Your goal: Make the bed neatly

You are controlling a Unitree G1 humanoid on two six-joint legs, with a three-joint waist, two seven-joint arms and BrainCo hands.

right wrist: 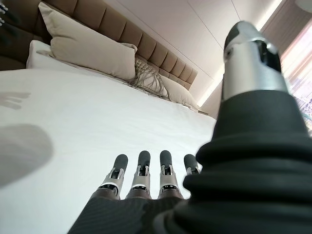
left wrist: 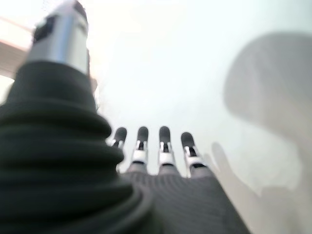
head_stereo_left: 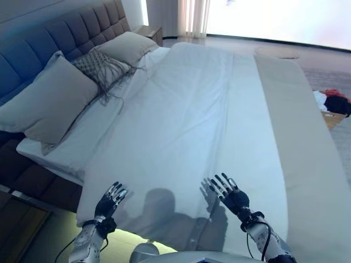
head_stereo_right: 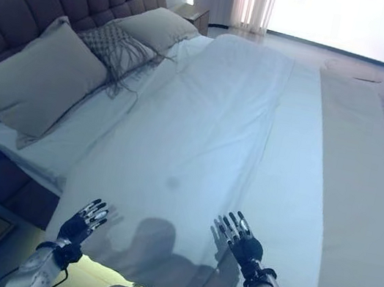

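Note:
A white duvet (head_stereo_left: pixel 186 126) lies spread over the bed, fairly smooth, with a long fold down its middle. A beige runner (head_stereo_left: pixel 299 137) lies along the bed's right side. Two beige pillows (head_stereo_left: pixel 52 101) and a patterned fringed cushion (head_stereo_left: pixel 101 66) lean at the padded headboard (head_stereo_left: pixel 66 33) on the left. My left hand (head_stereo_left: pixel 109 201) is open, fingers straight, held over the duvet's near left corner. My right hand (head_stereo_left: pixel 230 194) is open, fingers spread, over the duvet's near edge. Both hold nothing.
A bedside table (head_stereo_left: pixel 153 33) stands at the far end of the headboard. Red and dark clothes (head_stereo_left: pixel 334 101) lie in a box on the floor at the right. A bright window with curtains (head_stereo_left: pixel 192 16) is at the back.

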